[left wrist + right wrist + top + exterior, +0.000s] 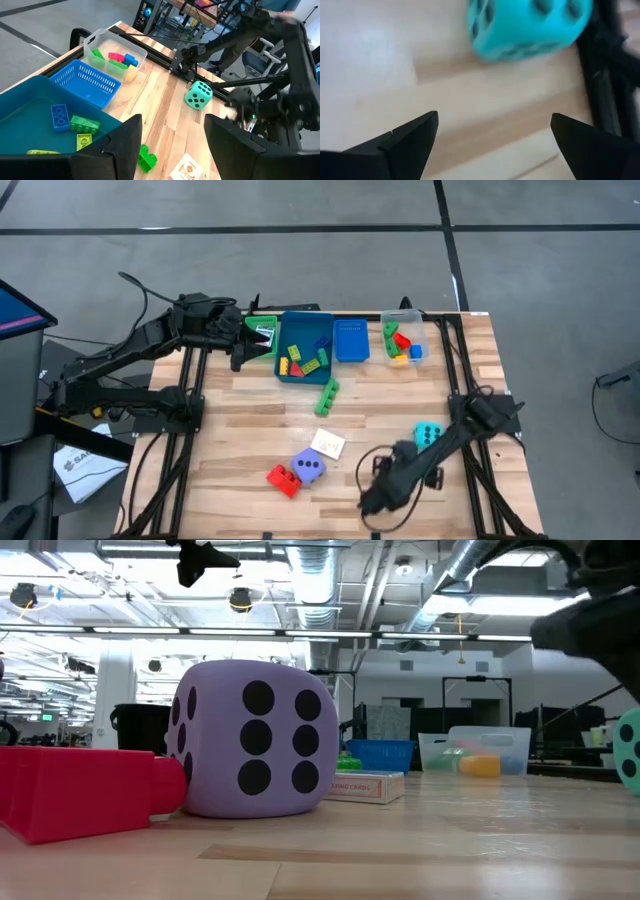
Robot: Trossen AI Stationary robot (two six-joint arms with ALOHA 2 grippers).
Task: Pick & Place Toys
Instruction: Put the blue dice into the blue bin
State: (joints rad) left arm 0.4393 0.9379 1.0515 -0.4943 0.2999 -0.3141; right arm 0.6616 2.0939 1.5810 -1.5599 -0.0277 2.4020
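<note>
A teal dotted dice [428,435] [530,25] rests on the table near the right side. A purple dice [308,467] [255,740], a red brick [284,478] and a white card [328,444] lie toward the front. A green brick [327,395] lies at mid-table. My right gripper [383,485] [495,140] hovers open above bare wood close to the teal dice, which lies beyond its fingertips. My left gripper [240,345] [172,150] hangs part open near the green tray [296,370], holding nothing.
At the far edge stand a green tray [258,323] with a card, the teal tray holding several bricks, a blue basket [350,340] and a clear tray [405,340] with bricks. Black frame rails [470,460] run along both table sides.
</note>
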